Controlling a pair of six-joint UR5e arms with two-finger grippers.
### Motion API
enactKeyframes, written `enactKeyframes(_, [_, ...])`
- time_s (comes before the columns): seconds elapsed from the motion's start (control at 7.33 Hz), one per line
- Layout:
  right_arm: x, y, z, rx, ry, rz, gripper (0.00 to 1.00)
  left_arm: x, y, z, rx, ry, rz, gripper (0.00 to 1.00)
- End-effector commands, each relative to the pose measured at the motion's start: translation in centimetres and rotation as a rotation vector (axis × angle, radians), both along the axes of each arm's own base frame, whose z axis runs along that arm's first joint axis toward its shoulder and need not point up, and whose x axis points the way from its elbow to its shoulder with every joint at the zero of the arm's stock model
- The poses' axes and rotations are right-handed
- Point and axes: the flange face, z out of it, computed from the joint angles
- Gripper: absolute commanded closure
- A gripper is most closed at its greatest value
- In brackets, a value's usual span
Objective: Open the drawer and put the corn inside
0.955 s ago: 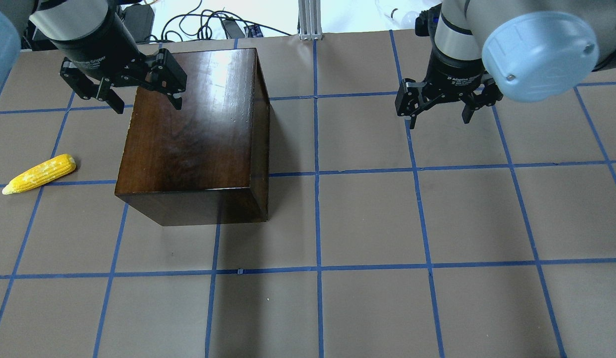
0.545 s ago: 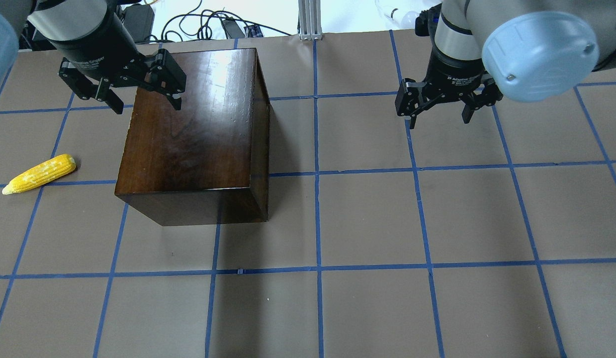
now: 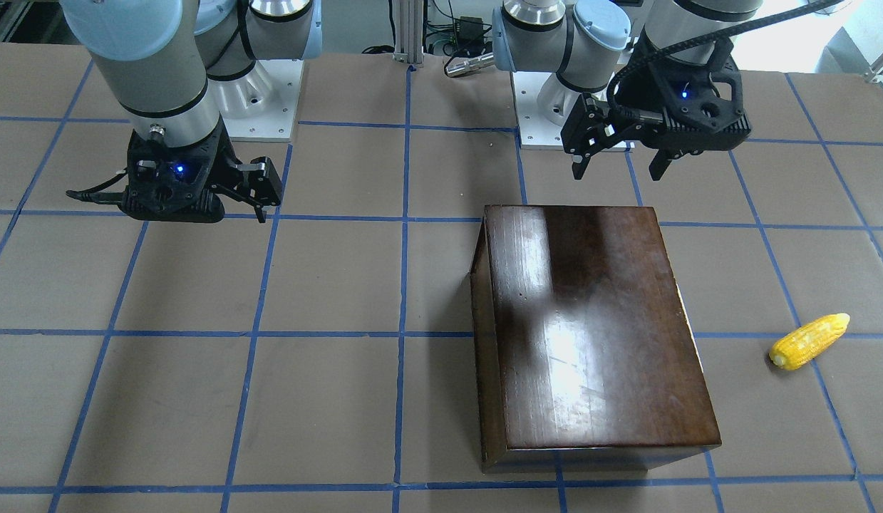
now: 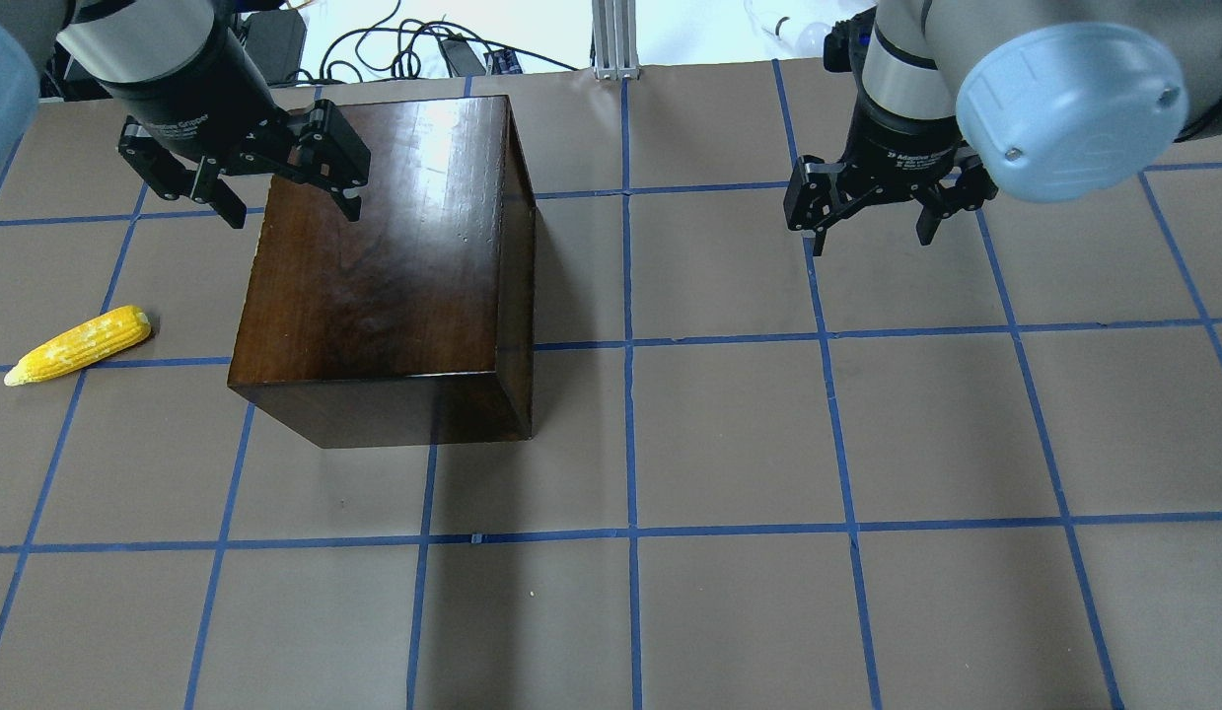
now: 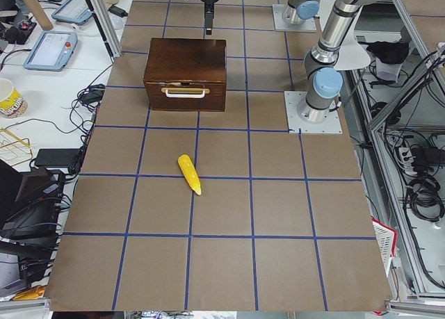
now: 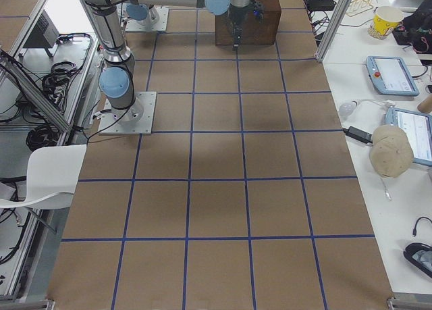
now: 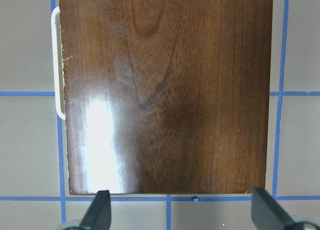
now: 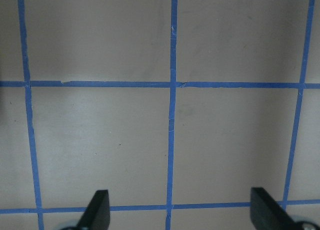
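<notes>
drawer (image 5: 184, 96) shut in its box (image 4: 374, 266), corn (image 4: 78, 345) outside on the table (image 4: 729, 434); left and right jaws spread.

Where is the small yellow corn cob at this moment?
In the overhead view the small yellow corn cob lies at the far left, apart from the dark-brown wooden box to its right.

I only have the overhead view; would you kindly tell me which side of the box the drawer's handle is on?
Observer: The handle is on the box face toward the corn, plain in the left side view.
Operator: Thank you. Is the drawer open at all?
Observer: It looks shut; its front sits flush with the box.
Operator: Is the left gripper lined up with the handle?
Observer: No; its wrist view shows the handle as a pale sliver far off to one side of the open gripper.
</notes>
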Motion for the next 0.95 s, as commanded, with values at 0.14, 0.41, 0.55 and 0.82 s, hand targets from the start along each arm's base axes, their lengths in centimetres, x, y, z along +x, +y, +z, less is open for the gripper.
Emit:
enactKeyframes(0.14, [0.00,0.01,0.03,0.000,0.000,0.000,0.00,0.00,-0.11,-0.07,0.000,0.000,0.000,0.00])
enactKeyframes(0.41, [0.00,-0.05,0.02,0.000,0.000,0.000,0.00,-0.02,-0.23,-0.15,0.002,0.002,0.000,0.00])
enactKeyframes(0.55, [0.00,0.01,0.02,0.000,0.000,0.000,0.00,-0.02,-0.23,-0.15,0.002,0.002,0.000,0.00])
enactKeyframes(0.82, [0.00,-0.03,-0.05,0.001,0.000,0.000,0.00,-0.08,-0.24,-0.32,0.007,0.000,-0.002,0.00])
